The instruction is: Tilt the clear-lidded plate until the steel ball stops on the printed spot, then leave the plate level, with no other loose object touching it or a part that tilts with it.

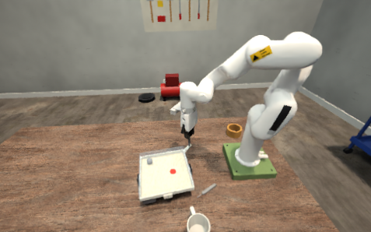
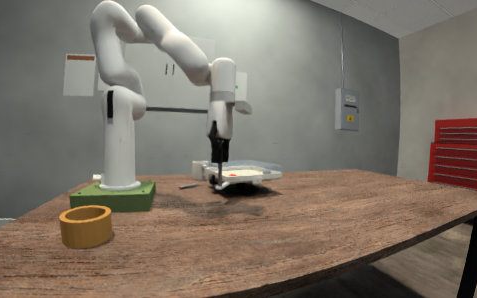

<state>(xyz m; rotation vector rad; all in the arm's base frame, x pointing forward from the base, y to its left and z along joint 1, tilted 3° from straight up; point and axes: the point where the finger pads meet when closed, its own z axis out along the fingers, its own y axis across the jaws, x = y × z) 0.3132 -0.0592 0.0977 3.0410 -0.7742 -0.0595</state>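
The white square plate with a clear lid (image 1: 166,175) lies on the wooden table left of the arm's base; it also shows in the exterior view (image 2: 239,173). The steel ball (image 1: 149,160) rests near the plate's far left corner. The red printed spot (image 1: 172,171) is at the plate's middle, apart from the ball. My gripper (image 1: 188,137) points straight down over the plate's far right corner and is shut on a thin upright handle rod (image 1: 189,145) fixed at that corner. The gripper (image 2: 219,161) and rod (image 2: 219,176) also show in the exterior view.
A grey pen-like tool (image 1: 207,190) lies just right of the plate's front corner, apart from it. A white mug (image 1: 197,223) stands at the table's front edge. A yellow ring (image 1: 234,130) sits behind the arm's green base (image 1: 249,161).
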